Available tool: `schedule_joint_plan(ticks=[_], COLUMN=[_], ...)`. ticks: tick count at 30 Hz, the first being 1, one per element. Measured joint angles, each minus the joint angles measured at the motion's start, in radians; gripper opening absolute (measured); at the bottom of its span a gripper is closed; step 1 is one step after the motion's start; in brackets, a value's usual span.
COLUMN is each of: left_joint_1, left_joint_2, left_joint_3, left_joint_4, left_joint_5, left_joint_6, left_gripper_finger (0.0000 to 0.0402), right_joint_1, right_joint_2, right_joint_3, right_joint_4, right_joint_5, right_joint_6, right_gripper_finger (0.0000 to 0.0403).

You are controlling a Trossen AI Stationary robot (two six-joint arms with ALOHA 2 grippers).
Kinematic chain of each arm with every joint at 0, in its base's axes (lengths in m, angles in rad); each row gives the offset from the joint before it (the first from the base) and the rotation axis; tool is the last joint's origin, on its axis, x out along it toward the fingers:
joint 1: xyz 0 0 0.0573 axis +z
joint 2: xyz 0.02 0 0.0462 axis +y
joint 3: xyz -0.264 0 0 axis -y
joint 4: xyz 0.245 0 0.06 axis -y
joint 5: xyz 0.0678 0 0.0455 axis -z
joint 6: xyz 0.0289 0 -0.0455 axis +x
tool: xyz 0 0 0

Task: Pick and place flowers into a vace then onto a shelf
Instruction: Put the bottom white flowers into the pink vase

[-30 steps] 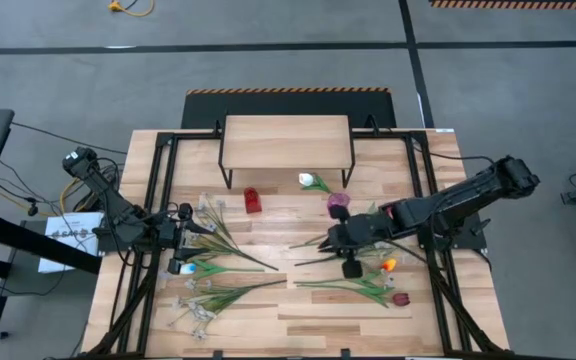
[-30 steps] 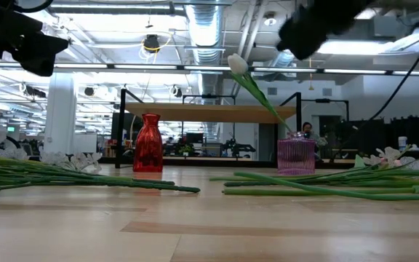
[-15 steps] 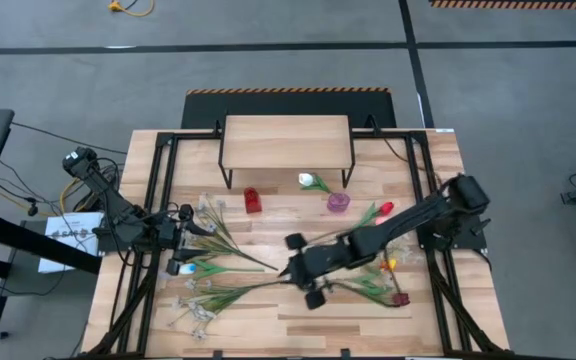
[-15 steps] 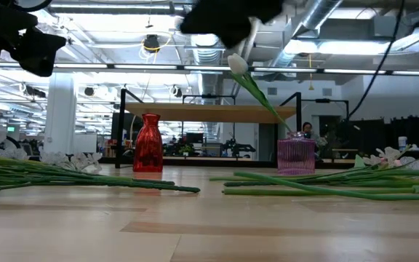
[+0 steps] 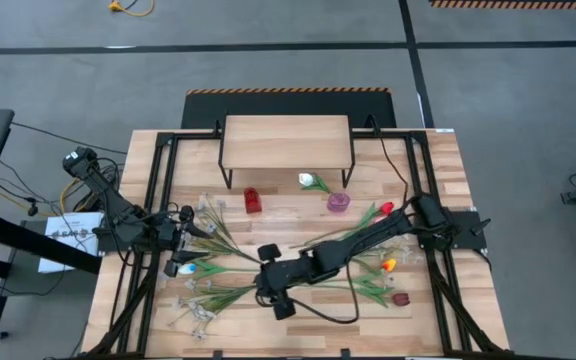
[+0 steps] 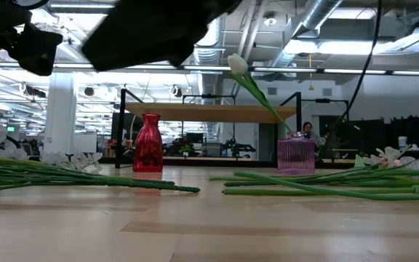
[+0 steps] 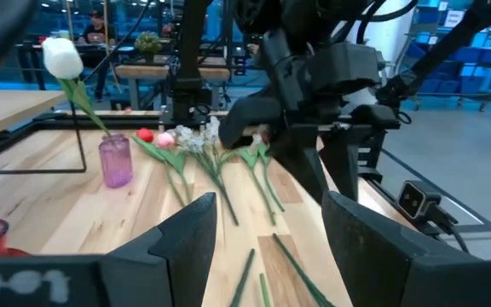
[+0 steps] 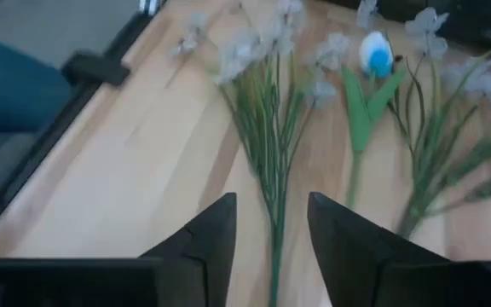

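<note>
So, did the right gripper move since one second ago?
Yes. The right gripper swung away from the purple vase across the table, toward the white sprays.

Only one number is showing clearly enough to be read in any of the views. A white sheet (image 5: pixel 71 236) is lying off the table's edge just beyond the left gripper (image 5: pixel 194 247), and dark printed lines are showing on it, but they are staying too small to make out. Faint pale marks are appearing on the dark housing (image 7: pixel 24 281) beside that gripper's own fingers in the left wrist view, and they are resolving into a number, roughly 001.
</note>
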Motion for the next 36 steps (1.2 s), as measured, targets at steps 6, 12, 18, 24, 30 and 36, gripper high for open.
schedule_joint_plan(ticks=[6, 12, 18, 24, 30, 36], left_joint_1=[0.0, 0.0, 0.0, 0.0, 0.0, 0.0], left_joint_2=[0.0, 0.0, 0.0, 0.0, 0.0, 0.0], left_joint_3=[0.0, 0.0, 0.0, 0.0, 0.0, 0.0], left_joint_4=[0.0, -0.001, -0.001, -0.016, -0.027, -0.027], left_joint_5=[0.043, 0.043, 0.043, 0.043, 0.043, 0.042], left_joint_6=[0.0, -0.001, -0.001, -0.009, -0.043, -0.046], left_gripper_finger=[0.0204, 0.0204, 0.0204, 0.0204, 0.0204, 0.0204], right_joint_1=[0.003, 0.002, -0.003, -0.035, -0.062, -0.06], right_joint_2=[0.061, 0.141, 0.189, 0.192, 0.192, 0.192], right_joint_3=[0.041, 0.09, 0.122, 0.121, 0.12, 0.12], right_joint_4=[0.038, 0.047, 0.06, 0.029, -0.007, -0.011], right_joint_5=[0.006, 0.003, -0.025, -0.054, -0.054, -0.055], right_joint_6=[0.033, 0.044, 0.044, 0.045, 0.07, 0.047], right_gripper_finger=[0.0149, 0.0141, 0.0137, 0.0137, 0.0139, 0.0133])
